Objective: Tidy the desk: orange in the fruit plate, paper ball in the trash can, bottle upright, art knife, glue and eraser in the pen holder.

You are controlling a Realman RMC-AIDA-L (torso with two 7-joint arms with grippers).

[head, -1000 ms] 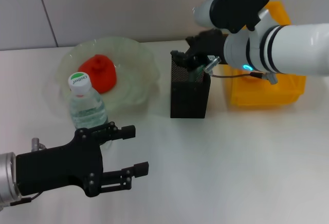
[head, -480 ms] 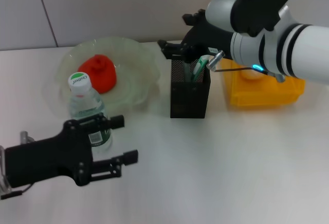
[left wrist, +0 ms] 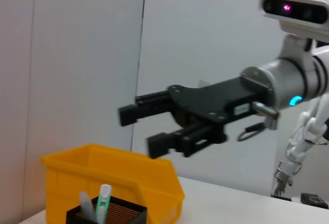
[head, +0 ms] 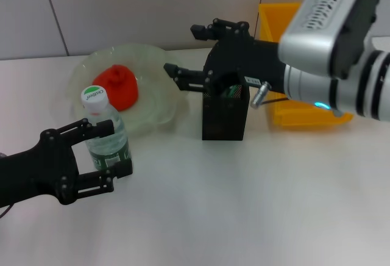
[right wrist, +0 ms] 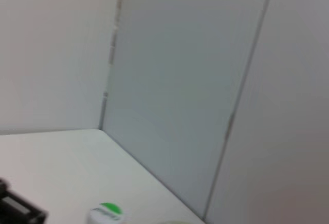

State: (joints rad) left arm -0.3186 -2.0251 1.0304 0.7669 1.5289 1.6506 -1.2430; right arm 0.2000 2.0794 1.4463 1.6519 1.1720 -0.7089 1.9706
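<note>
The clear bottle [head: 97, 110] with a green cap stands upright in front of the fruit plate [head: 158, 71]. My left gripper [head: 120, 147] is open at the lower left, and its black fingers overlap the bottle in the head view. The reddish orange [head: 119, 86] lies in the plate. Above the black mesh pen holder [head: 224, 119], my right gripper [head: 180, 49] is open and empty; the left wrist view shows it too, as the right gripper [left wrist: 141, 129]. A green-and-white tool [left wrist: 103, 199] and a grey one [left wrist: 85, 204] stick up from the pen holder [left wrist: 110, 216]. Paper ball and eraser are hidden.
The yellow trash can [head: 308, 110] stands to the right of the pen holder, partly covered by my right forearm; it shows again as the yellow trash can [left wrist: 115, 175] in the left wrist view. The right wrist view catches the bottle cap [right wrist: 107, 210] and a grey wall.
My right gripper has risen out of the pen holder and swung left toward the plate, empty. My left arm has drawn back to the left, still open. The bottle stays upright.
</note>
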